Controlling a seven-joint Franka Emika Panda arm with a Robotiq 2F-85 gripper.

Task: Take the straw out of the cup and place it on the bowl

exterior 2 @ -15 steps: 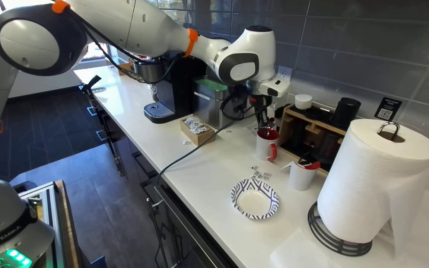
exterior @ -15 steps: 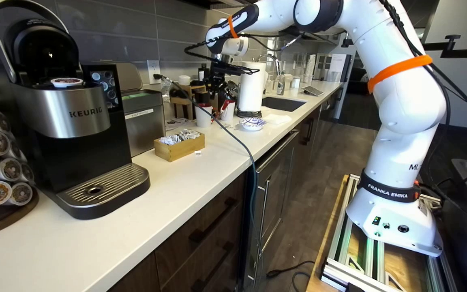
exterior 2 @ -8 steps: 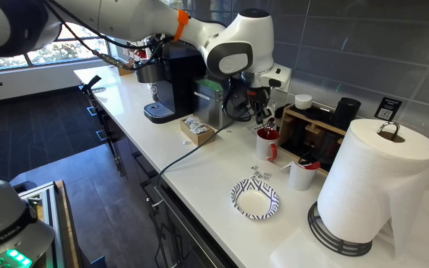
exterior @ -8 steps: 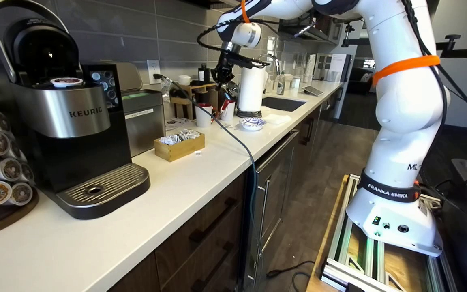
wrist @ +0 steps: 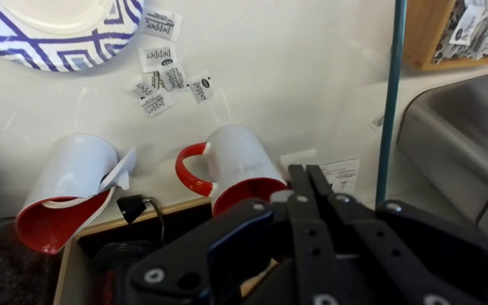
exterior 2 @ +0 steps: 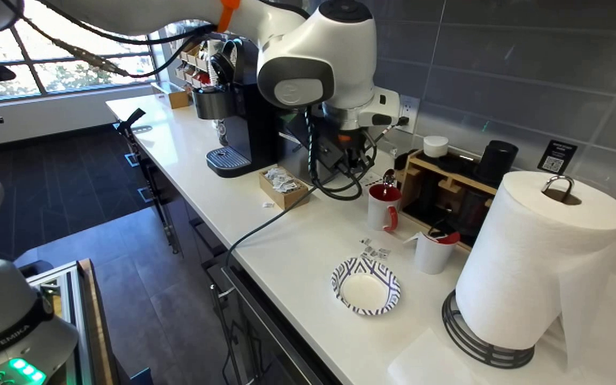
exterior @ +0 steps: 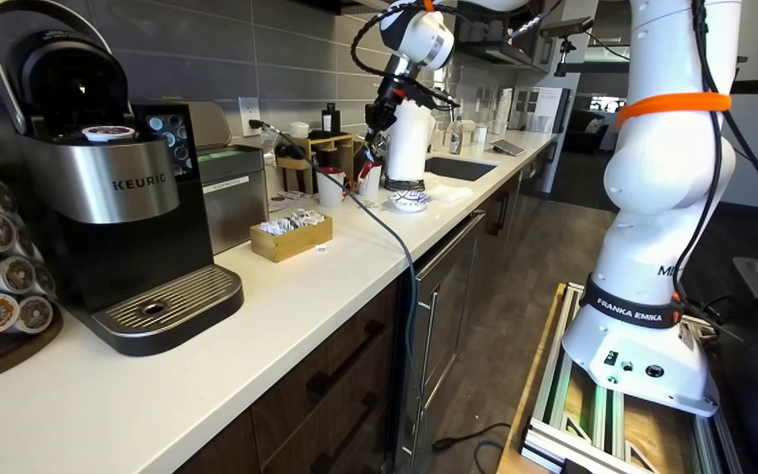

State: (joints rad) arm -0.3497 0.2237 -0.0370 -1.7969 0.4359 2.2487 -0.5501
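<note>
The gripper point(wrist: 305, 169) is held up in the air over the counter point(exterior 2: 313, 256). Its two fingers point(wrist: 298, 186) are pressed close together. Nothing can be seen between them, though a very thin thing could be hidden there.

Below the gripper and a bit to the side, the near cup point(wrist: 242, 159) is seen. Something shiny point(exterior 2: 388, 179) shows by its mouth. Past the near cup, the far cup point(wrist: 72, 163) is found, with white strips point(wrist: 119, 173) poking out. The straw cannot be picked out for sure anywhere.

Farther out and lower than the gripper, the bowl point(exterior 2: 366, 291) is seen, with no straw in it. So the job looks not done: the straw is left to be put on the bowl. Whether it is out of a cup already cannot be told.

Counted outward from the one gripper: two cups; about seven pepper packets point(wrist: 158, 58), between the near cup and the bowl; one bowl; one wooden shelf point(exterior 2: 449, 184) beside the near cup; one paper roll point(exterior 2: 543, 256) past the far cup; and, off the other way, one packet box point(exterior: 303, 241) and one coffee machine point(exterior: 132, 184).
</note>
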